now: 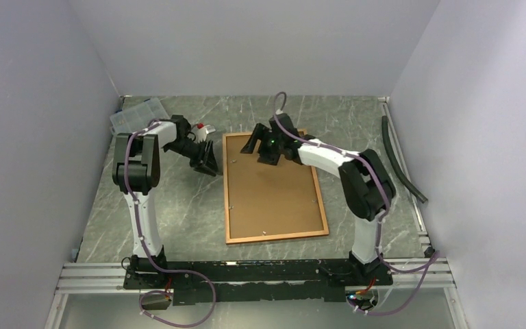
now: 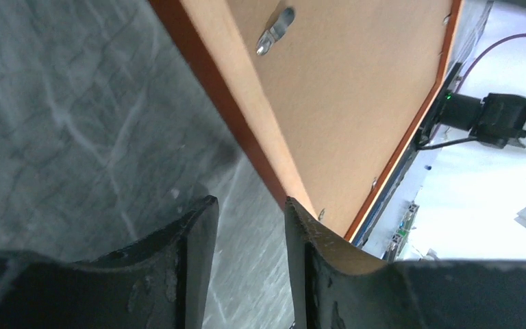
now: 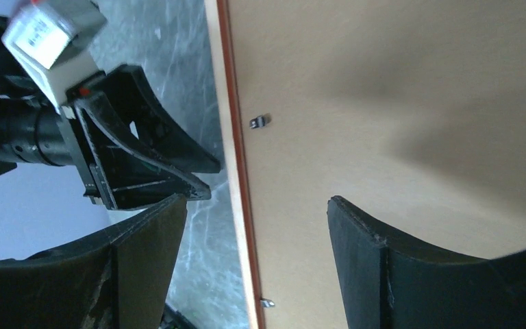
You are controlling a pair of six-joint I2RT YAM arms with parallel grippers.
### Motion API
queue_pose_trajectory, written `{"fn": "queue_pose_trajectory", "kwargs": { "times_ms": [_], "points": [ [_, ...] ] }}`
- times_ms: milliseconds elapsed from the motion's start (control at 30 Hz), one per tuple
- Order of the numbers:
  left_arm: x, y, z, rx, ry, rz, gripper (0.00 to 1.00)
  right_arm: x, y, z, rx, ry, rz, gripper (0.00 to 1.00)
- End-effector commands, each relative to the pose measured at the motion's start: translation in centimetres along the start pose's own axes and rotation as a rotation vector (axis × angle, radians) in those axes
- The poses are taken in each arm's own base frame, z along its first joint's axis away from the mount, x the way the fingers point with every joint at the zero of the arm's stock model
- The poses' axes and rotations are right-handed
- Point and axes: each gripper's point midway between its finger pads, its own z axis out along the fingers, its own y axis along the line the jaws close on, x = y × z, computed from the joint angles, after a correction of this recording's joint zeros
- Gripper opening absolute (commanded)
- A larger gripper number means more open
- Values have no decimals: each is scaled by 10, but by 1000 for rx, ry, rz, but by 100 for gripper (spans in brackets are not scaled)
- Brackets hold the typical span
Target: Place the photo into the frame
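Note:
The frame (image 1: 227, 185) lies face down in the middle of the table, its red-orange border round a plain brown backing board (image 1: 274, 192) held by small metal tabs (image 2: 274, 31). The photo is hidden. My left gripper (image 1: 209, 159) hangs just left of the frame's far left side; in its wrist view the left gripper (image 2: 246, 202) stands open over bare table, with the frame's edge (image 2: 212, 89) beside its right finger. My right gripper (image 1: 253, 145) is over the frame's far end. It is open (image 3: 257, 205), and its jaws are above the backing board with nothing gripped.
A clear plastic organiser box (image 1: 137, 115) sits at the far left corner. A black hose (image 1: 401, 161) lies along the right wall. An aluminium rail (image 1: 246, 274) with both arm bases runs along the near edge. Grey marbled table (image 1: 178, 205) surrounds the frame.

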Motion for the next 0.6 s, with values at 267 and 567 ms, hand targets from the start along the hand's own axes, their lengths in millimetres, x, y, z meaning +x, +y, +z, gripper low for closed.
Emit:
{"fn": "queue_pose_trajectory", "kwargs": {
  "times_ms": [267,567],
  "points": [
    [-20,-8,11,68,-47,-13,37,20,54,60,-162,91,58,73],
    [-17,-5,20,75,-32,-13,36,20,52,84,-156,114,73,66]
  ]
}}
